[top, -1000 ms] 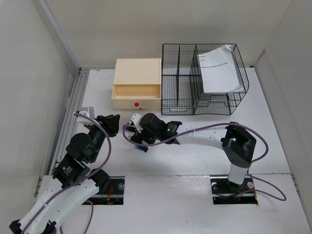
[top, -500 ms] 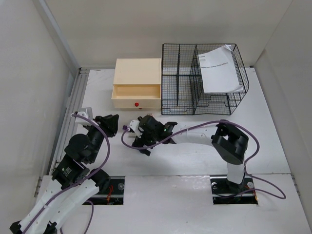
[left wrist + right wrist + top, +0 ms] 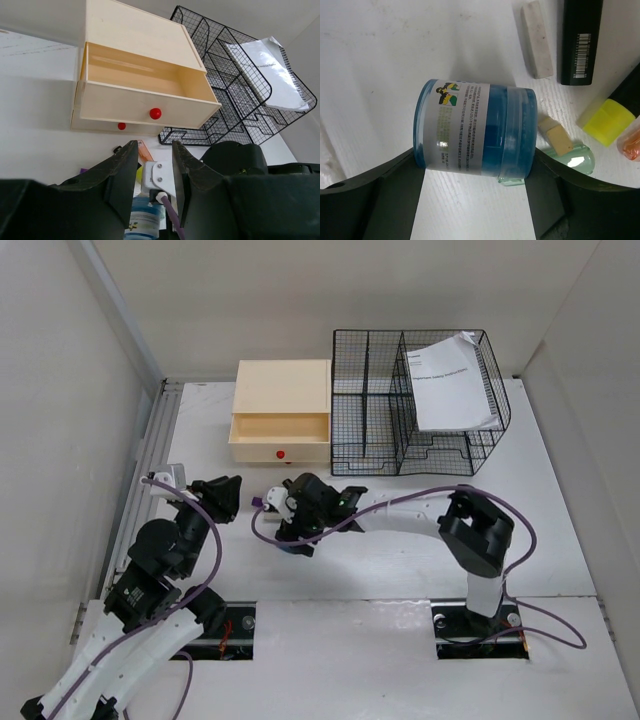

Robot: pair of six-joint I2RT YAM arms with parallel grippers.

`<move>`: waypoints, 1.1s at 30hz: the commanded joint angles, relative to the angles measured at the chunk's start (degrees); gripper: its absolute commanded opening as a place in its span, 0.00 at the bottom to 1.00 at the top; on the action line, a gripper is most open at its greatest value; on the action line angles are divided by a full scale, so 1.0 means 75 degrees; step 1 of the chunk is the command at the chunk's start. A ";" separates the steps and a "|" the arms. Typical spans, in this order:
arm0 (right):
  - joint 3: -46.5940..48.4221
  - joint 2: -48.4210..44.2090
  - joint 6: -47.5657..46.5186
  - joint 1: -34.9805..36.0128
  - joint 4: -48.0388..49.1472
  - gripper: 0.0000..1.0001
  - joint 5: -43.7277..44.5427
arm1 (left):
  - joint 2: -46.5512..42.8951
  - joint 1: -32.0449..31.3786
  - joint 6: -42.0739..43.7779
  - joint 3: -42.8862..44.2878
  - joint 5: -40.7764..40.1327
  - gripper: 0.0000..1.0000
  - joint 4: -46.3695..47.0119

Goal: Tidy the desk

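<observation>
While the left gripper [image 3: 222,495] is held high at the left of the top view, its jaws are spread and hold nothing. I judge it is just waiting, aimed up-frame at the cream drawer box [image 3: 281,412]. The box's top drawer [image 3: 145,97] stands pulled out and looks bare inside, which I read as the place meant for the small clutter. Just right of that, at centre frame, the right gripper [image 3: 295,525] is down on the white desk [image 3: 400,570], which fills the middle of the view under everything. In the right wrist view its fingers [image 3: 412,165] sit at either end of a blue jar [image 3: 472,130] lying on its side. They appear to be pinching it base to lid, most likely to lift it. To the upper right of that view a white eraser [image 3: 537,40], a black marker [image 3: 580,40] and a yellow highlighter [image 3: 610,117] lie loose, apart from the jar. Farthest right in the top view, the black wire rack [image 3: 400,410] already holds a paper booklet [image 3: 452,380].
</observation>
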 commanded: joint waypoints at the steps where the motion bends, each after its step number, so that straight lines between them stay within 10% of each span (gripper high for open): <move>1: 0.0348 -0.1009 -0.0529 -0.0008 -0.0082 0.15 -0.0707 | -0.0123 0.0021 0.0039 -0.0052 0.0019 0.30 0.0271; 12: 0.4120 -0.1552 -0.2241 -0.0171 -0.3269 0.00 -0.0830 | -0.0334 0.0021 -0.0184 -0.0052 -0.0345 0.28 0.0271; 33: 0.5376 -0.1000 0.2762 -0.0993 -0.1265 0.00 0.4283 | -0.0557 0.0021 -0.0324 -0.0123 -0.0415 0.24 0.0271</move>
